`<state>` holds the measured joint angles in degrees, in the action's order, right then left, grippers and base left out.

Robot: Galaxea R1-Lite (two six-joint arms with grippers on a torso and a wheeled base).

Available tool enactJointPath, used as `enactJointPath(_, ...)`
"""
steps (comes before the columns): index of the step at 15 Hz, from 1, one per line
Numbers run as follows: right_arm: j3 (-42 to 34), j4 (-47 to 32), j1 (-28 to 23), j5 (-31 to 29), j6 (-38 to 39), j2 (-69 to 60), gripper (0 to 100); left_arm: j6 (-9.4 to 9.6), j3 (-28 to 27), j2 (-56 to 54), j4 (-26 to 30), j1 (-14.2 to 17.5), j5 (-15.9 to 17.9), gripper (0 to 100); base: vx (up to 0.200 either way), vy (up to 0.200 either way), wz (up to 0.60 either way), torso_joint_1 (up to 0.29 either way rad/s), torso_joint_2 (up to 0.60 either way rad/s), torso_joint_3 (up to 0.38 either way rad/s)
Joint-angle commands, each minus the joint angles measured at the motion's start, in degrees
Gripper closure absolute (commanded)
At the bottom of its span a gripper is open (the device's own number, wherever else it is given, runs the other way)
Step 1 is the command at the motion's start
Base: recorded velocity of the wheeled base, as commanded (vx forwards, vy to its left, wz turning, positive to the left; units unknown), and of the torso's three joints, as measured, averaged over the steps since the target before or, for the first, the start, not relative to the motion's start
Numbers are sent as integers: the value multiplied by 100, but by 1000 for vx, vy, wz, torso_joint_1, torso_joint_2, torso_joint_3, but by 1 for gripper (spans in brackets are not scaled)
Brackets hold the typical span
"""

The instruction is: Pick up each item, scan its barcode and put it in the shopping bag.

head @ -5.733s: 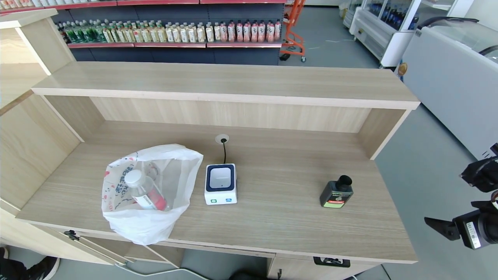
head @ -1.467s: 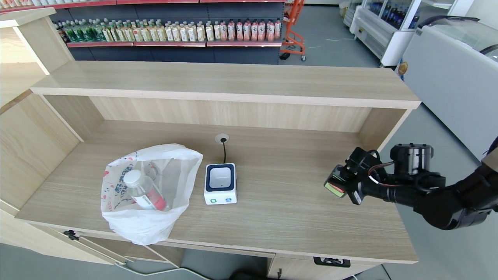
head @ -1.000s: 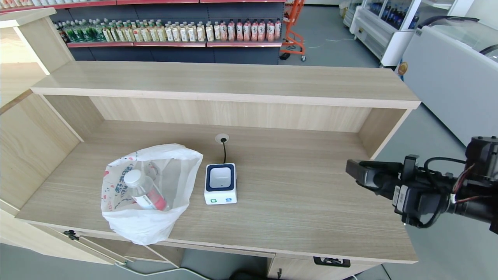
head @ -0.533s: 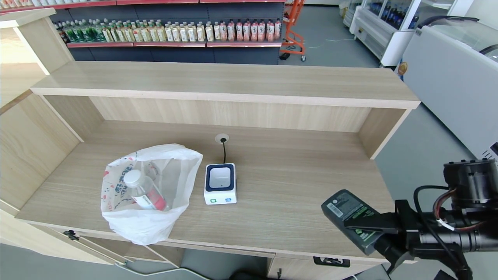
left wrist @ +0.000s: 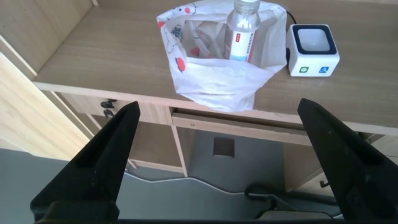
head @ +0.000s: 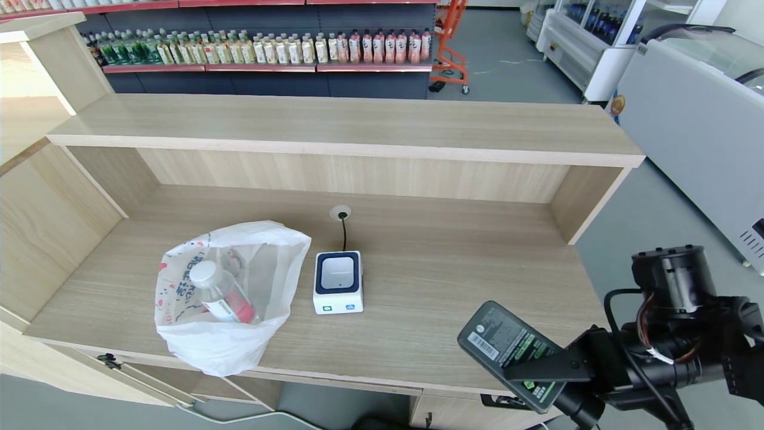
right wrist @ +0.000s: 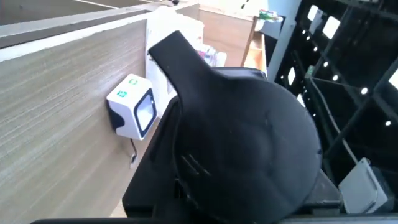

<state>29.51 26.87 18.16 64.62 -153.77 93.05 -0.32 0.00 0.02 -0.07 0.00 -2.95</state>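
Head view: my right gripper [head: 540, 376] squeezes the bottle [head: 495, 337], off to the scanner's [head: 338, 282] right, barcode up. I think scanning comes next: carry it over the scanner, barcode facing down. My left gripper [left wrist: 217, 106] is wide apart.

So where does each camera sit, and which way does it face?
Head view: on the robot's head, looking down at the pale wooden counter; right gripper holds a dark flat bottle.
Left wrist view: on the left arm, off the counter's front edge, facing the white plastic shopping bag between its spread black fingers.
Right wrist view: on the right arm, looking along the counter past its gripper.
All three share the white box scanner.
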Motion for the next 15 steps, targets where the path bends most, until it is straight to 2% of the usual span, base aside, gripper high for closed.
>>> enactJointPath(1,125,310,267,112,-12,591,100,-3,0,-2,-1,0,-4,0,0,0,0,0,0,0)
enactJointPath(4,178,451,381,147,-118,829,100,-3,0,-2,-1,0,-4,0,0,0,0,0,0,0)
enactJointPath(7,564,460,1128,253,-127,1268,100,-3,0,-2,-1,0,-4,0,0,0,0,0,0,0)
enactJointPath(9,872,565,1339,253,-127,1549,100,-3,0,-2,-1,0,-4,0,0,0,0,0,0,0)
enactJointPath(11,1109,829,1400,253,-100,1822,100,-3,0,-2,-1,0,-4,0,0,0,0,0,0,0)
enactJointPath(15,1593,846,1567,253,-74,2156,100,-3,0,-2,-1,0,-4,0,0,0,0,0,0,0)
